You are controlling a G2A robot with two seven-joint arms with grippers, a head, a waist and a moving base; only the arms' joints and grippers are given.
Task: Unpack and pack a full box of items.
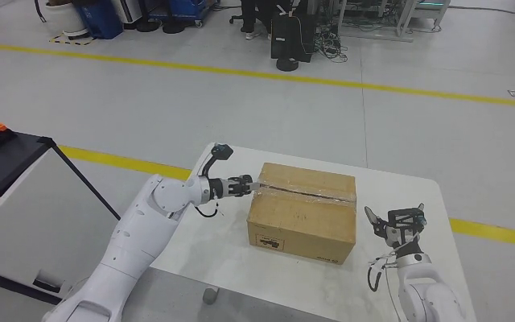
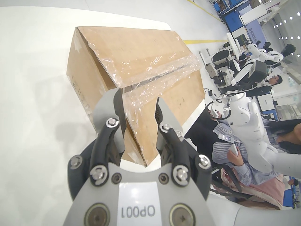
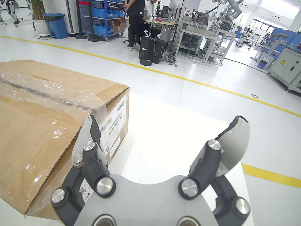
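A closed cardboard box (image 1: 302,211) stands in the middle of the white table (image 1: 225,266). Crinkled clear tape (image 1: 310,191) runs along its top seam. My left gripper (image 1: 253,186) is at the left end of that seam. In the left wrist view the gripper (image 2: 138,106) is open, its fingers (image 2: 164,116) standing on either side of the tape end (image 2: 141,95) at the box (image 2: 131,48) edge. My right gripper (image 1: 394,220) is open to the right of the box, apart from it. In the right wrist view the gripper (image 3: 164,123) is beside the labelled end of the box (image 3: 42,128), holding nothing.
Bare tabletop lies in front of the box and to its left (image 1: 209,241). The table's right edge (image 1: 442,209) is close behind my right gripper. A dark cart (image 1: 24,161) stands off the table at the far left. People and equipment are across the yellow floor line.
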